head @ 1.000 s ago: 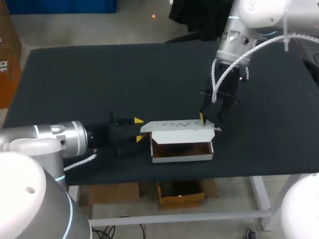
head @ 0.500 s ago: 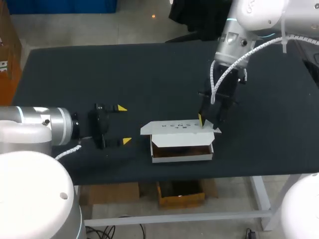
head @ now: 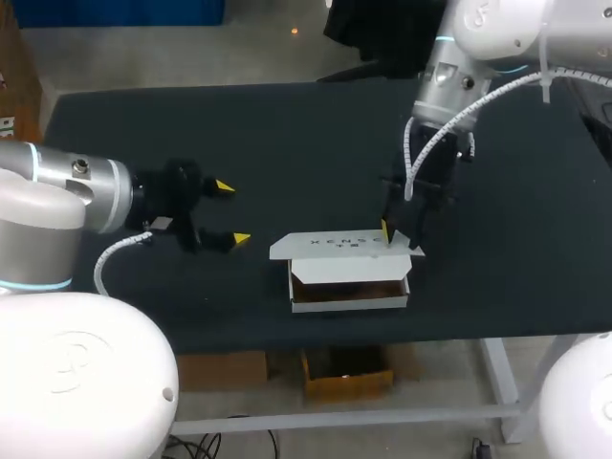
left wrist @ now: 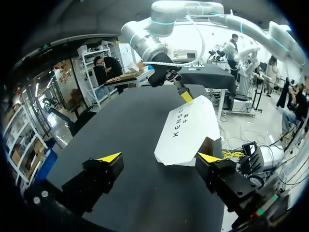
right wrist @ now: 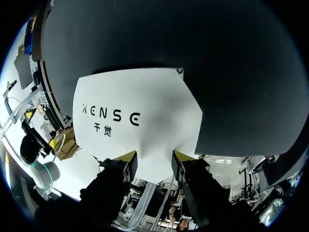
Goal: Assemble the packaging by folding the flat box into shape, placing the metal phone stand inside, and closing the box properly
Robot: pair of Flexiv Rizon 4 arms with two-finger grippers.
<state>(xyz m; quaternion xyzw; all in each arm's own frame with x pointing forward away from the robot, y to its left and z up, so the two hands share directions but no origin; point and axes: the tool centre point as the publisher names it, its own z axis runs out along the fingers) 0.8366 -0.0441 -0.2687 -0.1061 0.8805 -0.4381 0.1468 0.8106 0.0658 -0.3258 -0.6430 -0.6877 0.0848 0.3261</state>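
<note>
Here we are at the near edge of the counter, and right in front of us sits the white box, its long front wall turned our way. The opening shows as a dark brown slot under the lid, and what lies within we cannot tell. The lid hangs over the box like a low roof, raised at the front and not tucked in. Its printed face is up, and a small side flap sticks out at each end.

Off to the box's left, well apart from it, there's our left hand, spread wide and holding nothing. In its own wrist view it points toward the box, and the lid rises ahead of it, tilted, one corner nearest the fingers.

Now to the far side: our right hand stands at the lid's far right corner, one yellow tip showing just at the edge. In the right wrist view this hand is narrowed down, and the two fingers stand apart at the lid, an open gap between them. So it has no hold of the lid. The left wrist view shows that same hand at the lid's far end. Behind it the right arm climbs to the far right corner, with black counter beyond.
</note>
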